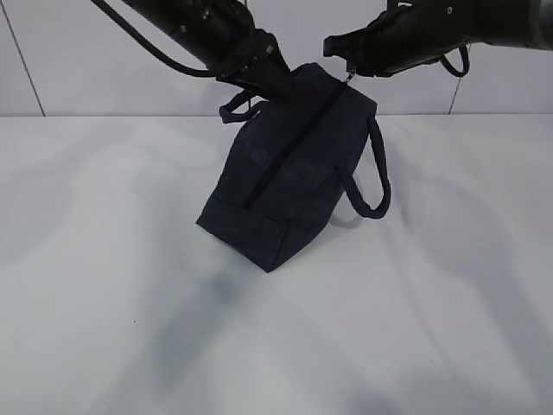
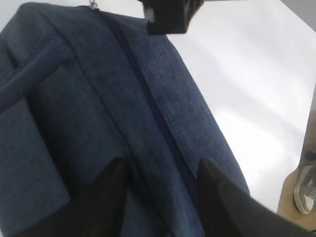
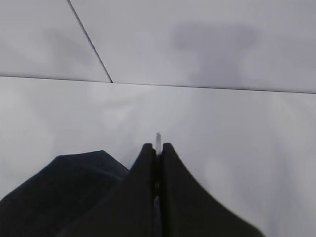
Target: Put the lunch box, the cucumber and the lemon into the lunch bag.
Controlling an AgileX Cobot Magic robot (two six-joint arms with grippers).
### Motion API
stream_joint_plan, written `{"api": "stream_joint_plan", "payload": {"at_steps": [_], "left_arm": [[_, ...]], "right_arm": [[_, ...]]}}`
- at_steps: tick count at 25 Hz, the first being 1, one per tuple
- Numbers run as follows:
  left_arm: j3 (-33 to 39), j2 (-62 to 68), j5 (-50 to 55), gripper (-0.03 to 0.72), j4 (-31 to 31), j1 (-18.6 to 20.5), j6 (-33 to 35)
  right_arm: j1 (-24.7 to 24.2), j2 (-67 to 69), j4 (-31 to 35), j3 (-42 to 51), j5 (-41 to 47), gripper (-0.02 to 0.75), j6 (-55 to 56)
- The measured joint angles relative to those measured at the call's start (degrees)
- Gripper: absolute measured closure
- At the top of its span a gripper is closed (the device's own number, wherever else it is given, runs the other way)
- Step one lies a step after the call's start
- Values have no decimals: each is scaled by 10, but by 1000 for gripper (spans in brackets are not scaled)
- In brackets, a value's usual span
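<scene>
The exterior view showed bare white tabletop (image 1: 130, 303) nearest the camera, with a dark navy fabric lunch bag (image 1: 289, 186) standing farther back near the middle, tilted so its near bottom corner rested on the surface and its far end was lifted. A dark closed zipper (image 1: 285, 156) ran along the bag's top from near to far. One padded loop handle (image 1: 373, 186) hung at the bag's right side, and another (image 1: 242, 108) showed behind its upper left edge. No brand, label or writing could be read on the bag or anywhere else.

At the bag's raised far end, the left gripper (image 1: 272, 82) had its jaws about half spread and pressed on the fabric to either side of the zipper; in the left wrist view its two dark fingers (image 2: 106, 197) lay on the cloth with the zipper line between them. The right gripper (image 1: 348, 67) was pinched tight on the small silver zipper pull (image 1: 349, 79) at the bag's top far corner; in the right wrist view a sliver of metal (image 3: 158, 140) stuck out between its closed tips.

Beyond stood a pale panelled wall (image 1: 69, 52).
</scene>
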Motion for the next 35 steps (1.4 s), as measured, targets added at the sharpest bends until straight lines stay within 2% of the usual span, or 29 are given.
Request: {"api": "stream_joint_plan", "payload": {"at_steps": [6, 8, 12, 14, 16, 27, 35], "left_arm": [[-24, 43, -11, 355, -6, -4, 0], [-24, 51, -21, 389, -6, -4, 0], [-26, 53, -23, 528, -6, -4, 0], [-26, 53, -19, 636, -6, -4, 0], [-26, 53, -8, 683, -6, -4, 0], [-26, 38, 25, 697, 6, -4, 0], [-26, 26, 35, 697, 17, -4, -43]], "right_arm": [[0, 0, 0, 0, 0, 720, 0], [1, 0, 0, 0, 0, 720, 0], [1, 0, 0, 0, 1, 720, 0], [1, 0, 0, 0, 1, 720, 0], [1, 0, 0, 0, 1, 720, 0], [1, 7, 2, 0, 0, 720, 0], [-9, 23, 13, 0, -2, 720, 9]]}}
